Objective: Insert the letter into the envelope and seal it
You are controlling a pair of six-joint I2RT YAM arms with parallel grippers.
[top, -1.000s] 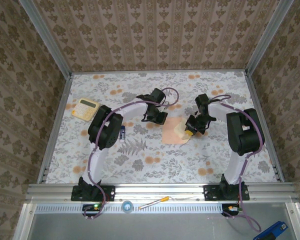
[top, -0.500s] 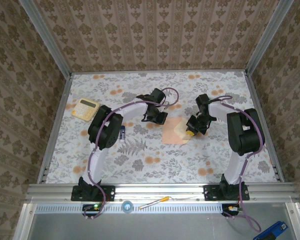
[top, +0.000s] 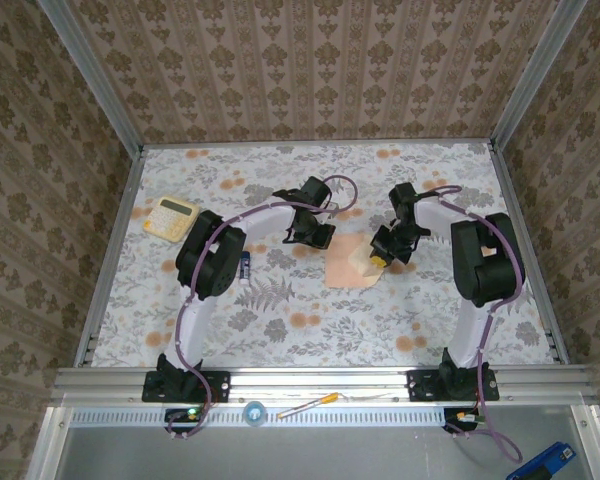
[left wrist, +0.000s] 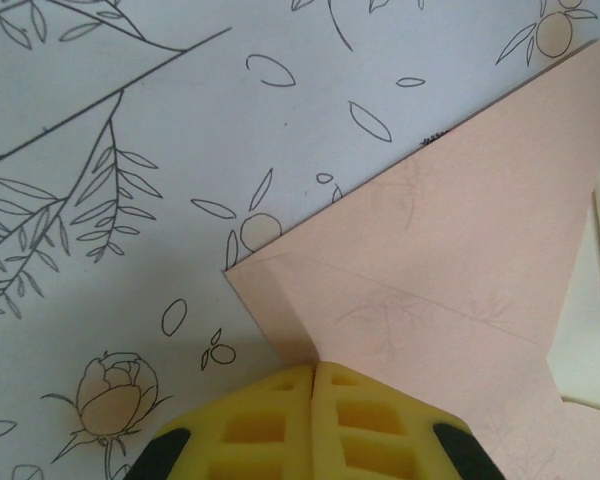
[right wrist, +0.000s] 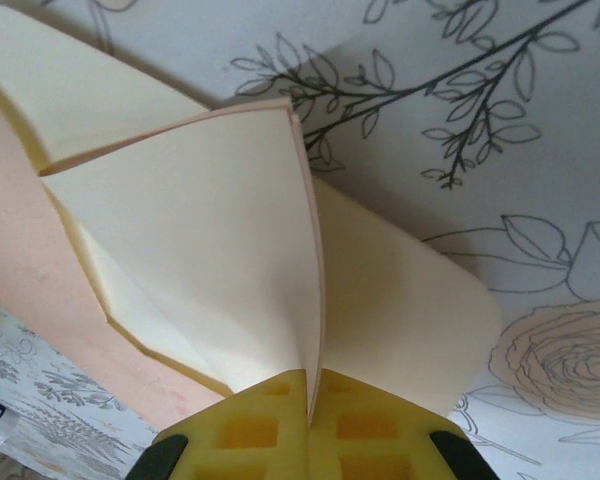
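On the floral-printed surface [left wrist: 130,100] we see the salmon-pink rectangular paper envelope [left wrist: 430,230] lying flat between the two arms, near the middle. The left tool [left wrist: 315,375] has its yellow fingers pressed together at the envelope's near edge, just beside a corner. We judge this is to anchor the envelope so it cannot slide while the other arm works.

The right tool [right wrist: 313,385] is pinched tight on a thin, upright-curling sheet with a cream face and salmon edge. We take it for the plain thin paper letter [right wrist: 200,250], though the envelope's own flap cannot be ruled out. Just beside it a pale, round-tipped panel [right wrist: 410,300] lies open on the surface, probably the flap turned back to leave the mouth free.

We judge that insertion is under way and sealing is not yet begun.
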